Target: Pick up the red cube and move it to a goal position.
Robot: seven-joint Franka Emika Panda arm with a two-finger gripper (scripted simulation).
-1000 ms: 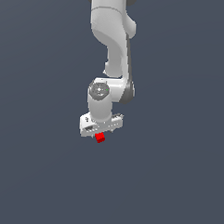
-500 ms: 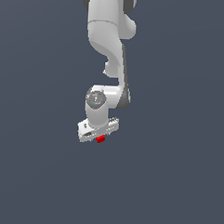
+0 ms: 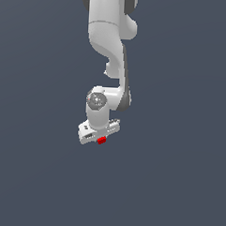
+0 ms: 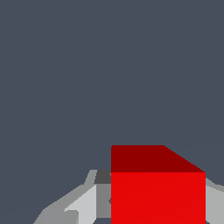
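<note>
The red cube shows as a small red patch just under the white hand of the arm in the exterior view. My gripper is shut on it, and the hand hides most of the cube and the fingers. In the wrist view the red cube fills the near part of the picture, held between grey fingers on either side. One bright face and a darker face of the cube show. Behind it lies plain dark grey ground.
The white arm reaches down from the top of the exterior view. Around it there is only uniform dark grey ground. No goal marker shows.
The arm has come slightly down in the exterior view, while the cube has barely moved. The hand covers more of the cube than a second ago.
</note>
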